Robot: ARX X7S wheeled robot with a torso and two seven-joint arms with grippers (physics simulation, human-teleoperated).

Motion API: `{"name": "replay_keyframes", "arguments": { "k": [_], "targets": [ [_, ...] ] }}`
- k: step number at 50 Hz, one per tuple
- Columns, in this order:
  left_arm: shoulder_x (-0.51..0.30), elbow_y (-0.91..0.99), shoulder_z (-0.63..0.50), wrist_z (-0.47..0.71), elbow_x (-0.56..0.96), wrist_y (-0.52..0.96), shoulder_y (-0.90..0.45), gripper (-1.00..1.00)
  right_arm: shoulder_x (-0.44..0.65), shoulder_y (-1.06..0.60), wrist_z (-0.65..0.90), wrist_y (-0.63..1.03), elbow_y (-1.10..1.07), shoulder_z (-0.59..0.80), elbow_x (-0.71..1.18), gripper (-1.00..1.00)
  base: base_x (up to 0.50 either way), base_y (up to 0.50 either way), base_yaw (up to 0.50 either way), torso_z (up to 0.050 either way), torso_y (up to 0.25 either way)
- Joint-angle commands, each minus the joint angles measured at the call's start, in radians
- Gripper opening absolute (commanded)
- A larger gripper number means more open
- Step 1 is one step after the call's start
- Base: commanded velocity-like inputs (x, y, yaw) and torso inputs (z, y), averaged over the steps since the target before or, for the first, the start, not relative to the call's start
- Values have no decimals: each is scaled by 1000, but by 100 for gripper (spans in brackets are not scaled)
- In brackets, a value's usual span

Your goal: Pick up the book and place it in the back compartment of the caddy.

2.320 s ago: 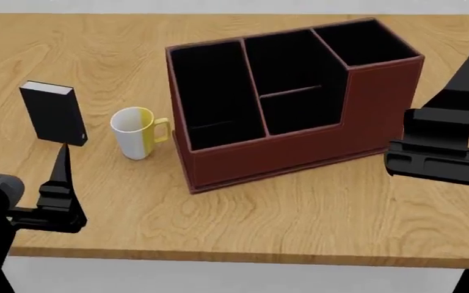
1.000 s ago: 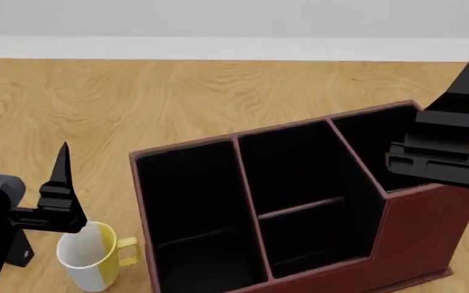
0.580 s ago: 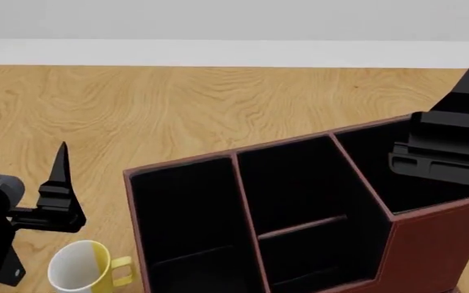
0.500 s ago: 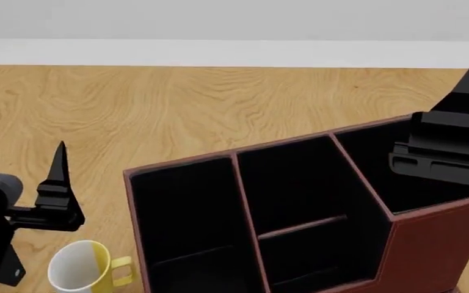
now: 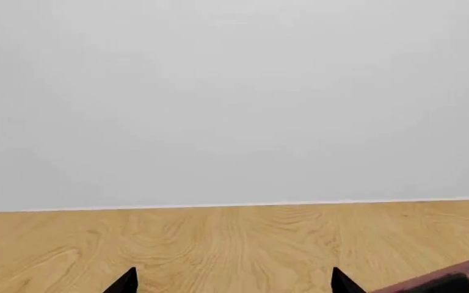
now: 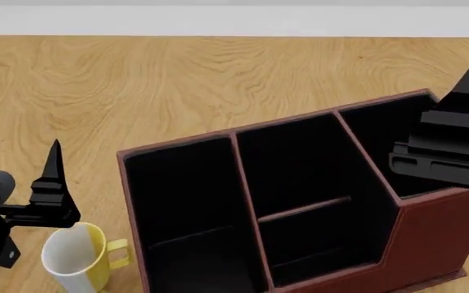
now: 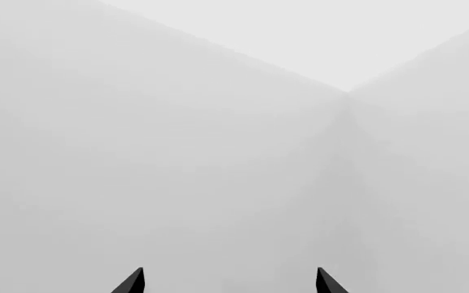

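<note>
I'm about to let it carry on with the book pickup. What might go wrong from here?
1. The book is mostly hidden behind the left gripper in the current head view, so that gripper would be reaching nearly blind.
2. The mug stands just below that gripper's open jaws; a sweep sideways may knock it over.
3. The right gripper, jaws open, hangs over the caddy at its tall end; lowering it may strike the rim.

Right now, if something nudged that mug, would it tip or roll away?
Probably it would slide or tip rather than roll: the mug stands upright on flat wood. If it did fall, its handle would likely stop it rolling far. It looks hollow and empty, so probably light enough for a small push to move it.
</note>
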State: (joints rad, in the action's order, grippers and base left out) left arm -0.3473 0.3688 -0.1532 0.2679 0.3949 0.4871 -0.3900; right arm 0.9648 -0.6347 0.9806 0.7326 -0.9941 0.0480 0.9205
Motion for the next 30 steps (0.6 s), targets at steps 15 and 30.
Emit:
{"name": "replay_keyframes", "arguments": {
  "k": [15, 30],
  "targets": [
    [-5, -8, -6, 1, 7, -5, 1, 100, 16, -19, 19, -2, -6, 11, 21, 100, -1, 0, 0, 0, -171],
    [-10, 2, -5, 13, 7, -3, 0, 100, 20, -18, 20, -15, -2, 23, 16, 100, -1, 0, 0, 0, -123]
  ]
}}
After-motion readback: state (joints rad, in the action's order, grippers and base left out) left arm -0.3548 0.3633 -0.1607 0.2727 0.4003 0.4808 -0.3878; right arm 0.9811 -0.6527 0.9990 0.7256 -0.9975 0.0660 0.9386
